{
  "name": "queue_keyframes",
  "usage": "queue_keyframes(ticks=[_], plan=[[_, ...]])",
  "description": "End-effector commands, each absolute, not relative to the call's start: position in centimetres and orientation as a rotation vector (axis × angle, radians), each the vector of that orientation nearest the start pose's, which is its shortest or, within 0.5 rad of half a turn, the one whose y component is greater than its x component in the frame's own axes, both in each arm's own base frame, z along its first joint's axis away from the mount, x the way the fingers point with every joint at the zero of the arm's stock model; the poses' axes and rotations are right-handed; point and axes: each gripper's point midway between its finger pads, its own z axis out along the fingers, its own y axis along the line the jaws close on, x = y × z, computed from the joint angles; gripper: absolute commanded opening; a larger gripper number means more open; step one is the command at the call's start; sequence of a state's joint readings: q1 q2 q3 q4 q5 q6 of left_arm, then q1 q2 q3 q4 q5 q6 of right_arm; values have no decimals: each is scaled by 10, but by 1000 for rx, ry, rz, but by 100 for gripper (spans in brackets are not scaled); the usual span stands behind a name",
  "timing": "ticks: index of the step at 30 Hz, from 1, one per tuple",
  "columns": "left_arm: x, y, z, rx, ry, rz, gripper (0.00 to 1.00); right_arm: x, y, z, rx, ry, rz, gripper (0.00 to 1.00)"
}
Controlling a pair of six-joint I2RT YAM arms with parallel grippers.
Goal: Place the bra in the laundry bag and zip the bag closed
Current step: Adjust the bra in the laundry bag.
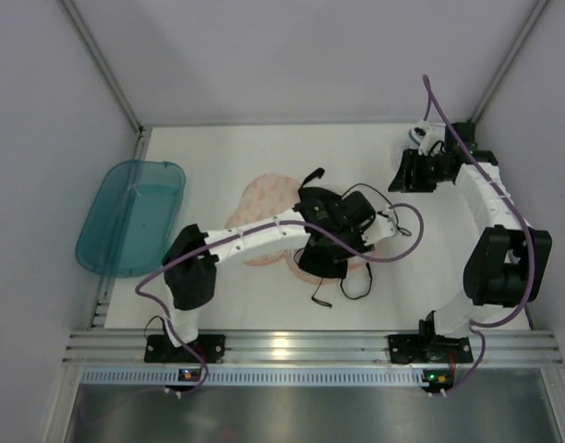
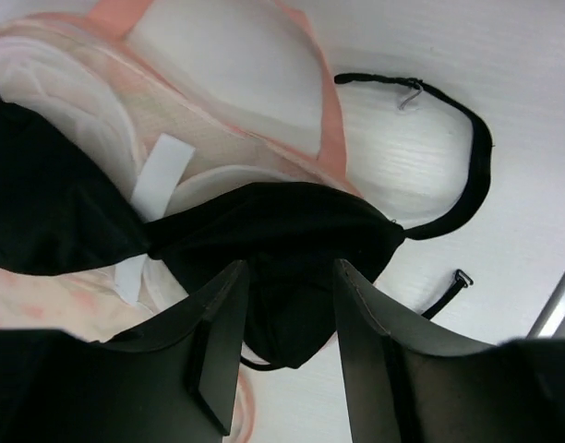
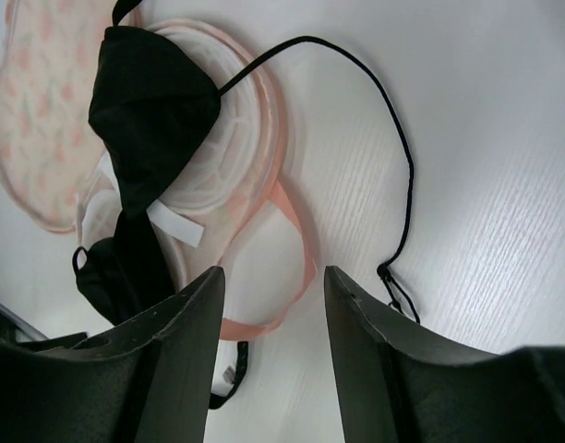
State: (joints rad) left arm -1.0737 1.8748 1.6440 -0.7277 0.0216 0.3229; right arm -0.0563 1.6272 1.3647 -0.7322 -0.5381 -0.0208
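Hovering half-open, empty, the left gripper (image 2: 290,277) targets the bra (image 2: 292,217) to tuck it into the laundry bag (image 3: 38,101). At two o'clock the right gripper (image 3: 273,277) sits clear; jaws apart, empty.

No readable text, numbers or signs; white tag (image 2: 159,175) in laundry bag (image 2: 209,129) shows none.

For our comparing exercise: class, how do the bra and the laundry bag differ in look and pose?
The bra is plain black; the laundry bag is pale peach with a small print and pink edging. The bra lies crumpled on top, straps trailing onto the table; the laundry bag lies spread open beneath it. Both are soft fabric.
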Motion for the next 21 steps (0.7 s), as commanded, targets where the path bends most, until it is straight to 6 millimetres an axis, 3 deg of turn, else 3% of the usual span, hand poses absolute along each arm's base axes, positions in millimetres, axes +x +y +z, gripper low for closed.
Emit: queue_keyframes(ticks=[1,2,3,4,9,11,17,21], plan=[[224,-393,126,1470,2172,-148,47,370,69,196,-247,2348,663,48],[219,-405,131,1442,2166,-128,43,368,65,193,-233,2349,662,49],[215,-409,116,1432,2203,-87,40,367,63,195,-229,2339,661,49],[213,-407,112,1358,2266,-50,42,366,61,194,-226,2337,665,49],[198,-417,102,1325,2281,-27,46,361,52,189,-203,2333,681,49],[194,-417,98,1312,2301,-32,53,360,49,188,-191,2333,687,49],[189,-415,75,1320,2348,1,52,360,44,186,-175,2332,692,49],[197,-413,67,1306,2343,60,46,360,42,186,-172,2330,697,49]])
